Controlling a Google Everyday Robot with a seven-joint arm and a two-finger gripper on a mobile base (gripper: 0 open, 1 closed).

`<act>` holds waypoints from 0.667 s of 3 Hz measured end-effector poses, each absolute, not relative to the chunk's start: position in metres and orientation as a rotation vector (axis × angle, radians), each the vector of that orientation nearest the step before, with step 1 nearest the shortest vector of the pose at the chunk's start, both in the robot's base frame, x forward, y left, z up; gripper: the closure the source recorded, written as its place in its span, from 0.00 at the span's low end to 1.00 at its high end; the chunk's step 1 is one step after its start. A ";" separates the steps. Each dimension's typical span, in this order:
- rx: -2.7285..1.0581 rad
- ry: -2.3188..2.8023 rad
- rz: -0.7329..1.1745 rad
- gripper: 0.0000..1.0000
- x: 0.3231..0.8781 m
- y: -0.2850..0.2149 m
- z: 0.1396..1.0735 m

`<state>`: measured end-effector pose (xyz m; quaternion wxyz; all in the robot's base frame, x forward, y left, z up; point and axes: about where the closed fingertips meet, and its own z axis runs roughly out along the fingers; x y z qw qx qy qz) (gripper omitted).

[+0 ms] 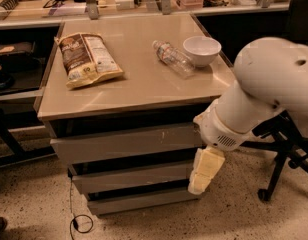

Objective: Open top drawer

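Observation:
The top drawer is the widest grey front just under the beige tabletop, with pale scratches right of its centre. Its front shows no handle and none of its inside is visible. Two narrower grey drawers sit below it. My gripper is pale cream and hangs down from the white arm, right at the cabinet's front right corner. It overlaps the right end of the middle drawer, just below the top drawer's right end.
On the tabletop lie a chip bag, a clear water bottle on its side and a white bowl. A black wheeled chair stands to the right behind the arm. A cable lies on the floor at the cabinet's left.

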<state>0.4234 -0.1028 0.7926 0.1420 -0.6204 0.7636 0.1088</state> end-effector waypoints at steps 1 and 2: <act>-1.788 2.207 0.252 0.00 0.443 -0.095 0.759; -1.781 2.203 0.189 0.00 0.464 -0.093 0.735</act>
